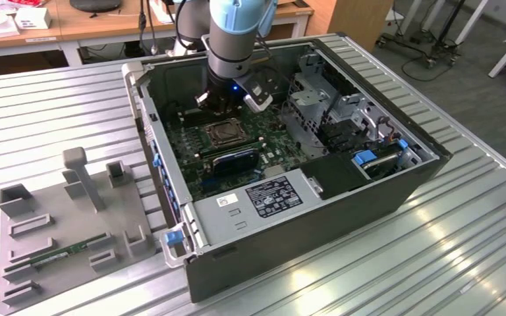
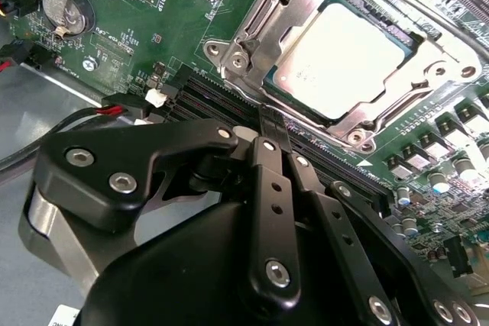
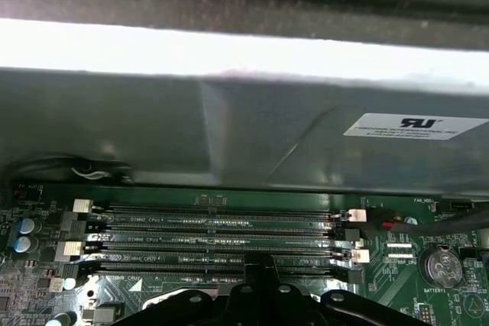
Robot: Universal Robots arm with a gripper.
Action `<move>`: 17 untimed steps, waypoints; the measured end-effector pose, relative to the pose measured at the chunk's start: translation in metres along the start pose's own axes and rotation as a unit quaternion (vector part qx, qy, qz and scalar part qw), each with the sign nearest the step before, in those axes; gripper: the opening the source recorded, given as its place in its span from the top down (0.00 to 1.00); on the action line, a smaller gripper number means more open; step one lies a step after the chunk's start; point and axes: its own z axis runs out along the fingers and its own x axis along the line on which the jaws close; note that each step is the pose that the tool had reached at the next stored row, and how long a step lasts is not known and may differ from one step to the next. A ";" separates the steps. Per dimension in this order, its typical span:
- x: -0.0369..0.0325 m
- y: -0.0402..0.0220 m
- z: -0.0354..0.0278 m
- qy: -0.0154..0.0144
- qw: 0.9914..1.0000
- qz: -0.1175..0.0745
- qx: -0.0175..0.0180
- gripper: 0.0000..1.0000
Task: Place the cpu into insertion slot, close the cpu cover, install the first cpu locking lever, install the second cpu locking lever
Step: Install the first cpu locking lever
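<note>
The cpu (image 2: 344, 55), a square chip with a pale metal top, lies in the insertion slot (image 1: 222, 133) on the green motherboard (image 2: 153, 5). The silvery cpu cover (image 2: 269, 28) is folded down around it, and the chip shows through its window. Whether the locking levers are latched, I cannot tell. My gripper (image 2: 271, 121) is shut with nothing in it. Its tips hover just beside the socket, over the long black memory slots (image 3: 221, 234). In the exterior view the gripper (image 1: 224, 105) hangs inside the open computer case, just behind the socket.
The case walls (image 1: 161, 158) surround the board. A metal drive cage (image 1: 323, 99) stands to the exterior view's right. A coin battery (image 2: 67, 11) and red wires (image 2: 111, 110) lie close by. A grey fixture (image 1: 60, 217) holding a memory stick (image 1: 60, 253) sits outside the case.
</note>
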 end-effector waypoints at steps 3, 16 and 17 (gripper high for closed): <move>0.0000 -0.0002 0.0006 0.000 1.000 0.000 0.000 0.89; 0.0000 -0.0002 0.0009 0.000 1.000 0.000 0.000 0.89; 0.0000 -0.0002 0.0009 0.000 1.000 0.000 0.000 0.89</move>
